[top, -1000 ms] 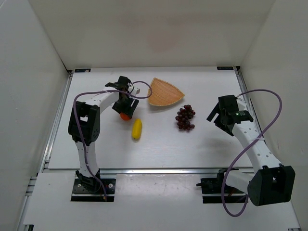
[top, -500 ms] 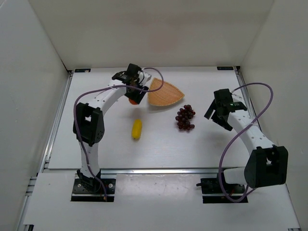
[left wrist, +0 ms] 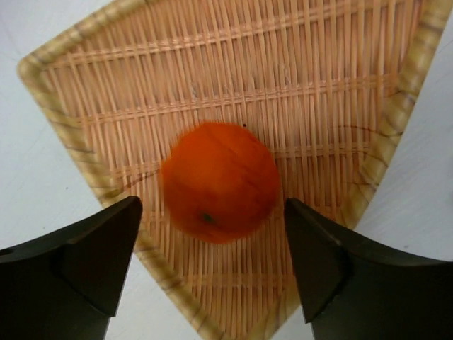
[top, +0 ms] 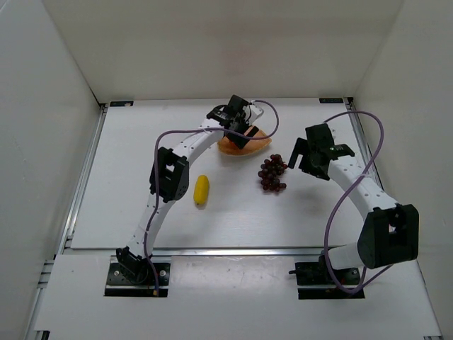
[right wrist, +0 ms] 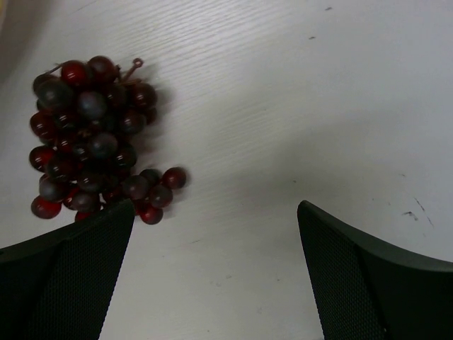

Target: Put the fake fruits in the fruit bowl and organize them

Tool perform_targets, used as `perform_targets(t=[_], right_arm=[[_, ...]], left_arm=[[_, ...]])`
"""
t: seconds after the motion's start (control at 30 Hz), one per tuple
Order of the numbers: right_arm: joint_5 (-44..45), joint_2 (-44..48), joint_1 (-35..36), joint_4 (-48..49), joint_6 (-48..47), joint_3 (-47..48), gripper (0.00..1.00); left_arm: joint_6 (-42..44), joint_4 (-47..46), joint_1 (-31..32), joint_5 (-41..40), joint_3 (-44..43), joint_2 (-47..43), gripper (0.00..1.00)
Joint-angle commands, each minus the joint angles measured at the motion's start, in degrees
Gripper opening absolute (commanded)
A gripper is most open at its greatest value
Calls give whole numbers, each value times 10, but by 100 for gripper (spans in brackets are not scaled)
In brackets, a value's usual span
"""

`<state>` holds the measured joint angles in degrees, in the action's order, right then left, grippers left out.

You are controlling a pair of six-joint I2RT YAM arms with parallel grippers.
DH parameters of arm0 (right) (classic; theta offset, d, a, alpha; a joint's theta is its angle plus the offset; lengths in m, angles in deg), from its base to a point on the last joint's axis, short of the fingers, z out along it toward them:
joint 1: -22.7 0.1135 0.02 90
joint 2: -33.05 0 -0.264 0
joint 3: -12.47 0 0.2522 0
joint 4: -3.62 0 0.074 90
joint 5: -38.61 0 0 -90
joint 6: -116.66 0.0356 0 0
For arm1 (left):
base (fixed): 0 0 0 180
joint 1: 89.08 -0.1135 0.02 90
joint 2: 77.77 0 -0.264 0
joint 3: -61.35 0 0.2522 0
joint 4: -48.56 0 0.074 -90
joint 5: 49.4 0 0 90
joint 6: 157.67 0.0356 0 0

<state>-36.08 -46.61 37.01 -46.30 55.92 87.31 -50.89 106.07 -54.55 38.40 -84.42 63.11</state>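
Here, in the left wrist view, we see the left gripper with its two dark fingers set wide apart above the shallow tan woven bowl of rounded triangular shape. The round orange plastic fruit lies between the fingers and inside the bowl's rim. Bare weave shows on either side of it, so we read this gripper as spread and holding nothing. The fruit's edge is slightly blurred, and we cannot tell whether it rests on the weave.

In the top view, the oblong yellow plastic fruit lies on the white table, well apart from the bowl and nearer the arm bases. The dark purple-red bunch of plastic grapes lies on the table, just beside the bowl's near edge.

In the right wrist view, the right gripper is likewise spread wide over bare table and grips nothing. The bunch lies just beyond the finger at the picture's left.
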Motion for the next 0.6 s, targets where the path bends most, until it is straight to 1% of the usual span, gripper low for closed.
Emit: perform_targets(t=[0.0,0.1,0.2,0.23,0.27,0.3,0.33,0.37,0.4,0.43,0.47,0.5,0.57], right_arm=[[-45,10,19,43,-52,13,100],[-79,10,39,67,-64,-1,100],[-87,-9,70,79,-59,4,100],[-78,-31,87,79,-59,18,100],[-71,-44,94,74,-50,26,100],[-71,-58,99,74,-40,35,100],[-59,-71,110,67,-35,45,100],[-50,-101,110,55,-29,65,100],[-41,-119,117,44,-22,78,100],[-32,-157,117,31,-8,93,100],[-24,-176,117,7,-2,108,100],[-19,-194,122,-3,-2,135,100],[-19,-240,122,-18,6,156,100]], left_arm=[[-1,-11,-1,-3,-17,-32,99],[-15,-16,-1,-17,-17,-56,100],[-36,-16,-1,-46,17,-109,100],[-41,-16,-1,-53,34,-149,100],[-49,-16,-9,-59,79,-170,100],[-49,-16,-9,-59,105,-192,100],[-49,-16,-17,-59,133,-236,100],[-55,-16,-29,-64,161,-257,100],[-55,-10,-34,-64,216,-277,100],[-55,-9,-39,-72,242,-295,100],[-49,1,-47,-83,267,-327,100],[-43,15,-47,-89,311,-342,100],[-43,30,-53,-94,353,-379,100]])
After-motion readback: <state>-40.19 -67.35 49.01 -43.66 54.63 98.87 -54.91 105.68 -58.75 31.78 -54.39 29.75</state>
